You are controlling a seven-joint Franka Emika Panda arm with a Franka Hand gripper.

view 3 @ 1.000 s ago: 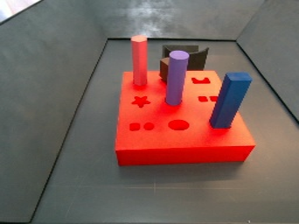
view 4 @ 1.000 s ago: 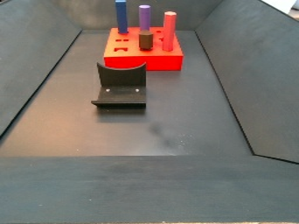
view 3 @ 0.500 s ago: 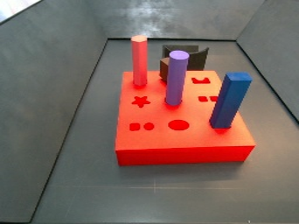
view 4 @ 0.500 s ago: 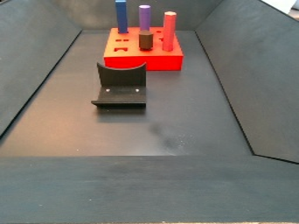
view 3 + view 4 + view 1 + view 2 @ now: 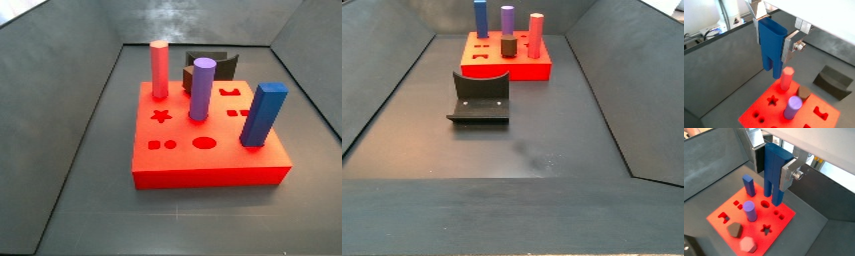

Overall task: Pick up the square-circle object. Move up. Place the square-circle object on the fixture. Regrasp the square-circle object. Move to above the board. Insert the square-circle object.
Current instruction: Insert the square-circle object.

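Both wrist views show the gripper closed on the square-circle object, which is held upright high above the board. Neither is seen in the side views, where the fixture is found just beside the board.

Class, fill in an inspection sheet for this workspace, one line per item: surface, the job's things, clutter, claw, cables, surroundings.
Surface: dark grey floor, bare in front of the fixture.
Job's things: blue square-circle object held in the claw above the red board; black fixture standing apart from the board, nothing on it.
Clutter: pink peg, purple cylinder, blue square post and a dark peg upright in the board.
Claw: claw shut on the object, seen only in both wrist views.
Cables: some beyond the wall in a wrist view.
Surroundings: sloping grey walls.
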